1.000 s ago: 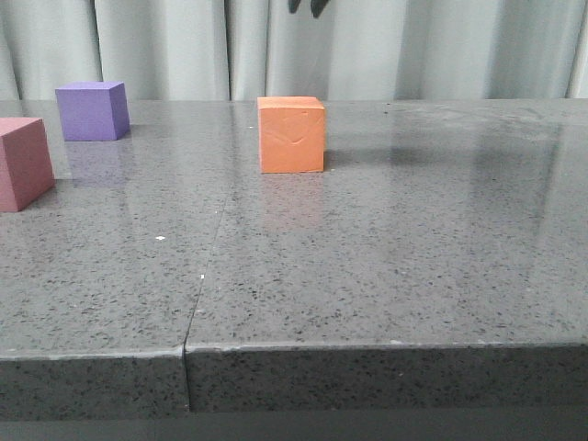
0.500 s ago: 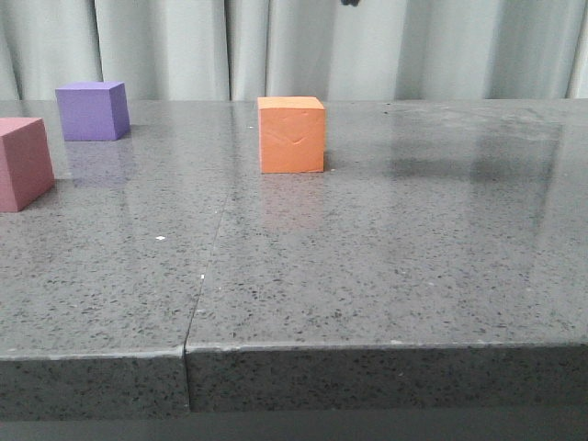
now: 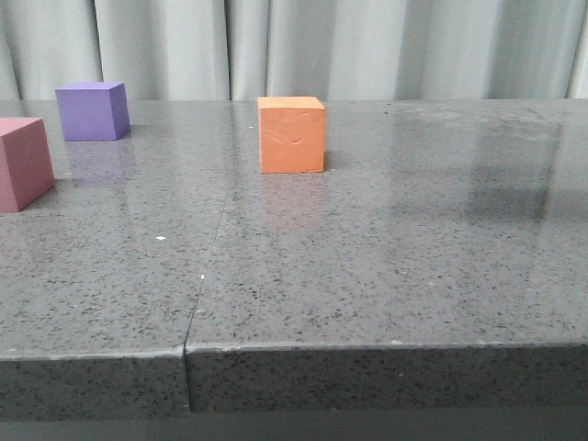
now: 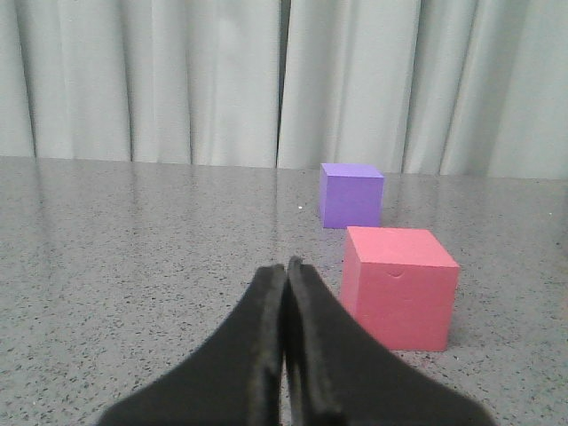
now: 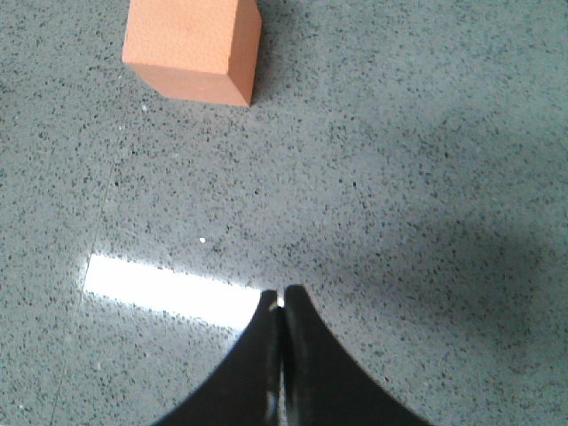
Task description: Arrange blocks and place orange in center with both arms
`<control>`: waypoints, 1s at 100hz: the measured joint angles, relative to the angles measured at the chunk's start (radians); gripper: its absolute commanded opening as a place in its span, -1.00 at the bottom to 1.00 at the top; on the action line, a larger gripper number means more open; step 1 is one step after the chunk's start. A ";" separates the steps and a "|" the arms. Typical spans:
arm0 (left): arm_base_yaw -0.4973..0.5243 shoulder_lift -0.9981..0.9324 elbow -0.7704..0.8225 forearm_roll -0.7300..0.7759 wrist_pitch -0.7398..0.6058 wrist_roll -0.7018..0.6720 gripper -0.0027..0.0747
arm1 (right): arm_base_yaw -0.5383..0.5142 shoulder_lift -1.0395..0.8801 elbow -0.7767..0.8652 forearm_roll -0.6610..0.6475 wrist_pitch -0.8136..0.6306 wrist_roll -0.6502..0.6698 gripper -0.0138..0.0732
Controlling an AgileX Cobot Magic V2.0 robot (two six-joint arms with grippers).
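Observation:
The orange cube (image 3: 291,134) stands near the middle of the grey table, its creased face toward the front camera; it also shows in the right wrist view (image 5: 191,46). The purple cube (image 3: 91,110) sits at the far left, and the pink cube (image 3: 23,163) is nearer, at the left edge of the front view. My left gripper (image 4: 285,266) is shut and holds nothing, low over the table with the pink cube (image 4: 399,286) just beside its tips and the purple cube (image 4: 351,195) beyond. My right gripper (image 5: 280,295) is shut and holds nothing, above bare table apart from the orange cube.
The grey speckled table (image 3: 386,257) has a seam (image 3: 204,276) running from its front edge toward the back. A pale curtain (image 3: 367,46) hangs behind it. A bright strip of reflected light (image 5: 164,288) lies on the table under the right gripper.
Dark gripper tips at the top of the front view moved right, then left the frame. The shadow on the right of the table slid rightward. The cubes stayed put.

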State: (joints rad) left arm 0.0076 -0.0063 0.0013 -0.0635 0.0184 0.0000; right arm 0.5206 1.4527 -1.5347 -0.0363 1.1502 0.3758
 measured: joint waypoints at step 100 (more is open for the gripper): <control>0.000 0.000 -0.009 -0.106 0.000 0.000 -0.98 | 0.000 -0.927 0.934 -0.037 -0.507 0.000 -0.84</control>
State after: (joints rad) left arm 0.0076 -0.0063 -0.0073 -0.1696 0.0188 0.0000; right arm 0.5206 0.5258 -0.6011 -0.0729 0.6431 0.3758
